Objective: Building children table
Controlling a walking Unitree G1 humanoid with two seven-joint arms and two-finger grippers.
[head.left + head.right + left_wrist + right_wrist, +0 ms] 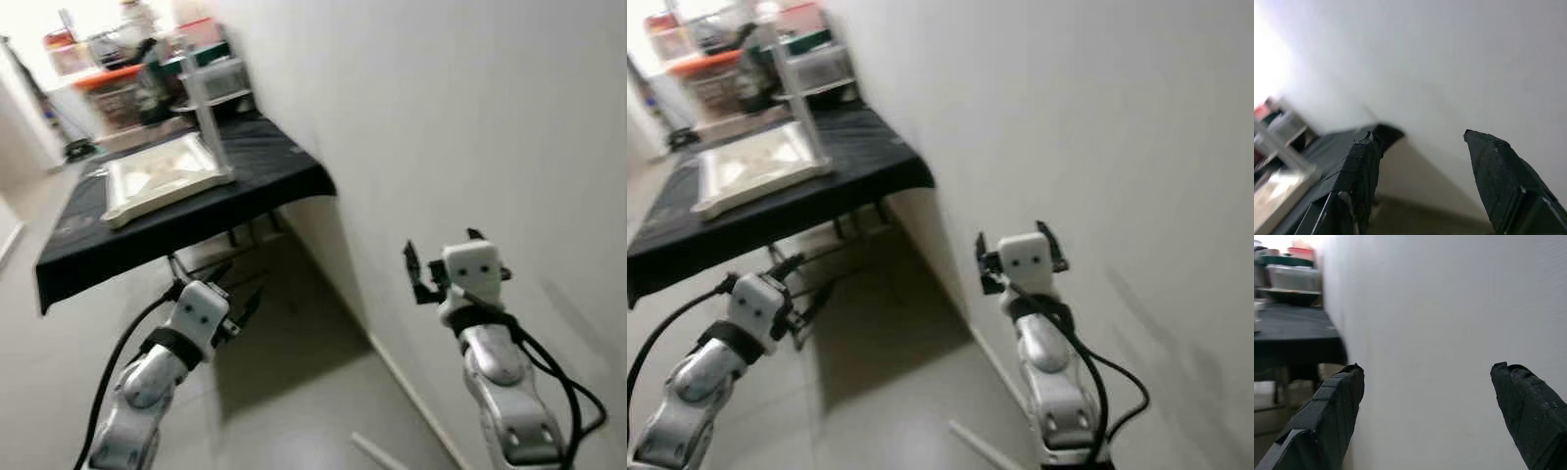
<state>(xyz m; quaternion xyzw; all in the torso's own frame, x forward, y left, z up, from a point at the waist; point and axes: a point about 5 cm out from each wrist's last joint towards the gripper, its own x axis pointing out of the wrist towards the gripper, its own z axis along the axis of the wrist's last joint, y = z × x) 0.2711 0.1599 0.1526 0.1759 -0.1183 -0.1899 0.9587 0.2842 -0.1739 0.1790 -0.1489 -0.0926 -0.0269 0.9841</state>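
Item: white tabletop panel (162, 176), lying flat on a table under a black cloth (265, 157), one pale upright post (204, 108) at its near right corner. Ahead and left of the robot, well apart from both arms. Likely rigid, light to moderate in weight, smooth and a little slippery; best taken by the raised rim at an edge.

Left gripper (238, 294): fingers spread, empty, low before the cloth's front edge.

Right gripper (443, 257): fingers wide apart, empty, facing the white wall (470, 117).
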